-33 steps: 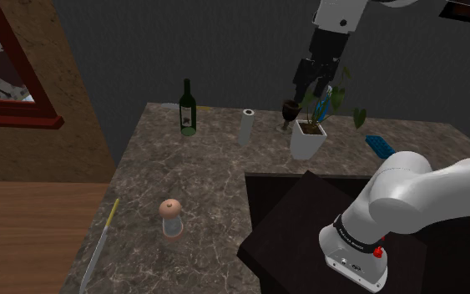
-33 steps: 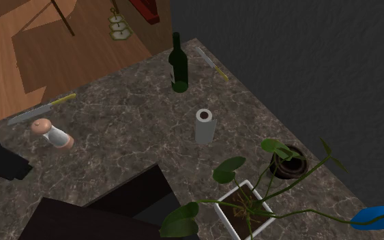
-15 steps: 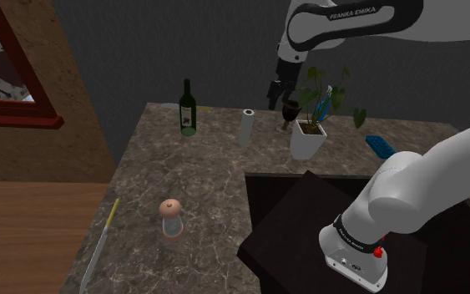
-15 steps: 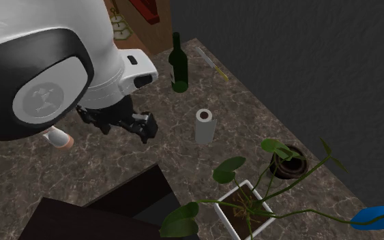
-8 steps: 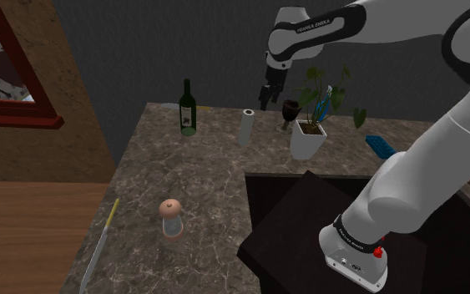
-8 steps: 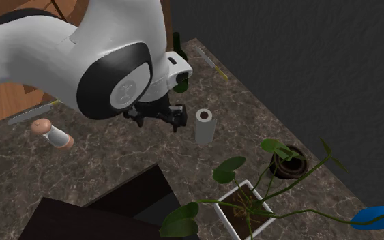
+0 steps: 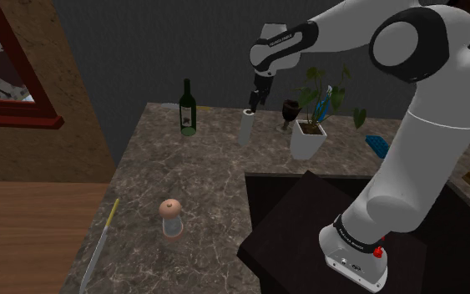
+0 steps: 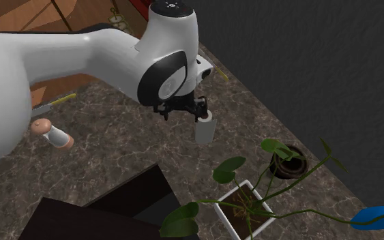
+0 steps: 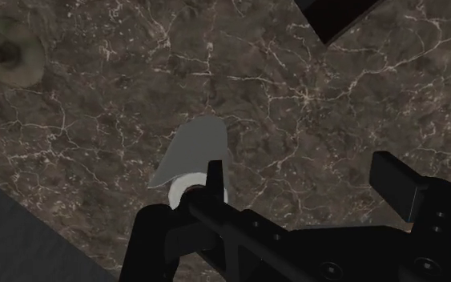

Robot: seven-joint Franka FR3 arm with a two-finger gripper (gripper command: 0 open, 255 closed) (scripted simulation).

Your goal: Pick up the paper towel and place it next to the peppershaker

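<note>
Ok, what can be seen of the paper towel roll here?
The roll is a plain grey-white cylinder with a hollow core. It stands upright on the dark marbled counter, between the green bottle and the white pot, and touches neither. The gripper hangs just above its top with fingers open. In the wrist view one finger lies over the roll's rim, not astride it. Contact cannot be told.

Lettering on the arm only

A row of small white capitals runs along the dark band of the arm [image 7: 280, 39] in the shoulder view, too small to spell out with certainty. A faint round emblem sits on a dark joint cap [image 8: 161, 80]. The wine bottle [image 7: 188, 108] carries a pale label with no legible words.
</note>
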